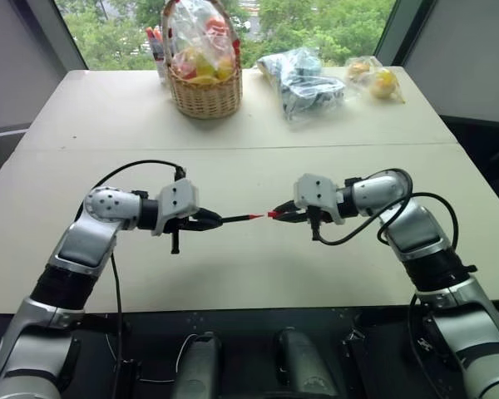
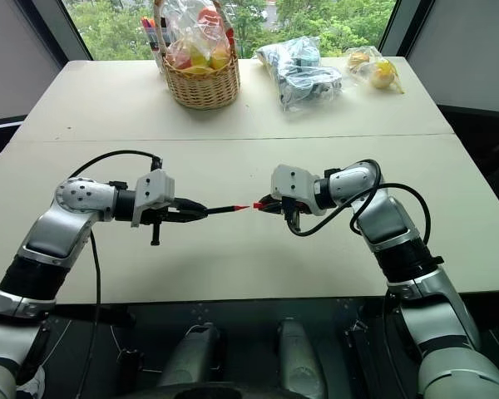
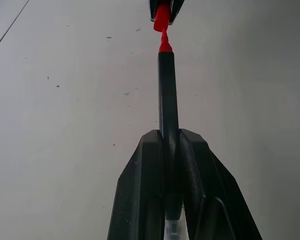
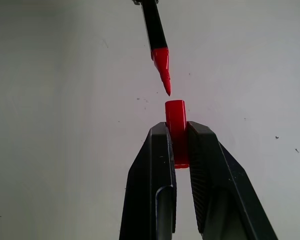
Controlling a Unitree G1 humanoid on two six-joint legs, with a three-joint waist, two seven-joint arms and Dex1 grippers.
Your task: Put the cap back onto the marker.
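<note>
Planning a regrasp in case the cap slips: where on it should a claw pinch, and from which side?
Pinch the cap across its round wall at the closed rear half, coming from behind, opposite the marker. It is a short cylinder whose open mouth faces the marker's red tip, so that end must probably stay free. The right claw already holds it so.

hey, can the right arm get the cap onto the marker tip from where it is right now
Probably yes. The right gripper holds the cap with its open end facing the marker, which the left gripper holds. A small open gap separates them with nothing between, though the tip sits slightly off the cap's axis.
</note>
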